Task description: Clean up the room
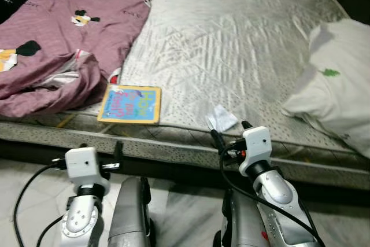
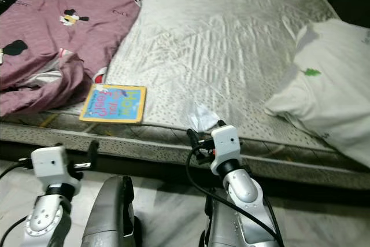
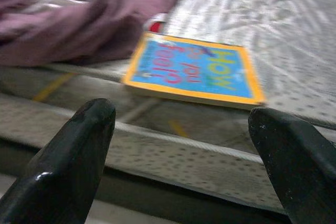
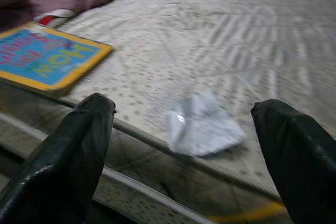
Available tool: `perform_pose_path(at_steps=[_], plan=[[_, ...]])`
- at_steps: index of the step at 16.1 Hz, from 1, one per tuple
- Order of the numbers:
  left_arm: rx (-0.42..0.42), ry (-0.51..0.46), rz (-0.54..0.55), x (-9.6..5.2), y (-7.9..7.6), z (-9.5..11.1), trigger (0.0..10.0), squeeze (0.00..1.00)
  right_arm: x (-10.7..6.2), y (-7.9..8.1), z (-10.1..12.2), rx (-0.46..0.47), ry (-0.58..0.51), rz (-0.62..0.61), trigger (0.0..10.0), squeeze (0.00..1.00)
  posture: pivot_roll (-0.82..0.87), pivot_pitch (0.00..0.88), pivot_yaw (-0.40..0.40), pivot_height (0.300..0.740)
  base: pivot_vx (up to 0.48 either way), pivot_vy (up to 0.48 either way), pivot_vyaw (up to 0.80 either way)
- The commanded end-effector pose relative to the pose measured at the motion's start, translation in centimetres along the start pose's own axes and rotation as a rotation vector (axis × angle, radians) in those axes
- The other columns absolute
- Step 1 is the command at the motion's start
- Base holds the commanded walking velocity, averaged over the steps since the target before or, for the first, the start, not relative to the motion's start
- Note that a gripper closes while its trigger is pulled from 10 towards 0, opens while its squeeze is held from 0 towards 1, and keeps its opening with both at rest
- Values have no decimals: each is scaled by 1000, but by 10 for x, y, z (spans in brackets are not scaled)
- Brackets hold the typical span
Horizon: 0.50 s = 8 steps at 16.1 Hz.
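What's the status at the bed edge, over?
Both claws open, empty: left claw facing yellow-bordered blue book, right claw facing crumpled white paper scrap. Both lie on grey mattress. Nothing blocking.

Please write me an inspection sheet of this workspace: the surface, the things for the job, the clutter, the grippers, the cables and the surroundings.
Surface: grey mattress, bare in the middle.
Job's things: yellow-edged book flat near the front edge; crumpled white wrapper at the edge.
Clutter: purple blanket bunched beside the book; white pillow on the robot's right.
Grippers: left gripper open, facing the book; right gripper open, facing the wrapper; both short of the mattress.
Cables: black cables on both arms.
Surroundings: pale tiled floor below.
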<state>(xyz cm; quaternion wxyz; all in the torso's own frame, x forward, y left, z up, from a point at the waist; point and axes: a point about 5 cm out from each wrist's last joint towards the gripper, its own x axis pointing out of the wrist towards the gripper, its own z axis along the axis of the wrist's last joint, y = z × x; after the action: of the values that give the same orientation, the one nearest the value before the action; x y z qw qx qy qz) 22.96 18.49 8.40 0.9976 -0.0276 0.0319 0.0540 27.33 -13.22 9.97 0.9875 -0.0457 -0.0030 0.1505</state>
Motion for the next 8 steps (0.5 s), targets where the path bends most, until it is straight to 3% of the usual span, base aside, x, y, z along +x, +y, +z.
perform_pose_path(at_steps=[1,8], plan=[[-5,-3,-5,1,0,2,10000,0,-2,-2,-2,-10,5,-11,10000,0,47,172,-46,557,0,0,0],[-18,0,-25,2,-2,3,10000,0,0,-2,-2,-20,2,-15,10000,0,45,176,-43,557,0,0,0]])
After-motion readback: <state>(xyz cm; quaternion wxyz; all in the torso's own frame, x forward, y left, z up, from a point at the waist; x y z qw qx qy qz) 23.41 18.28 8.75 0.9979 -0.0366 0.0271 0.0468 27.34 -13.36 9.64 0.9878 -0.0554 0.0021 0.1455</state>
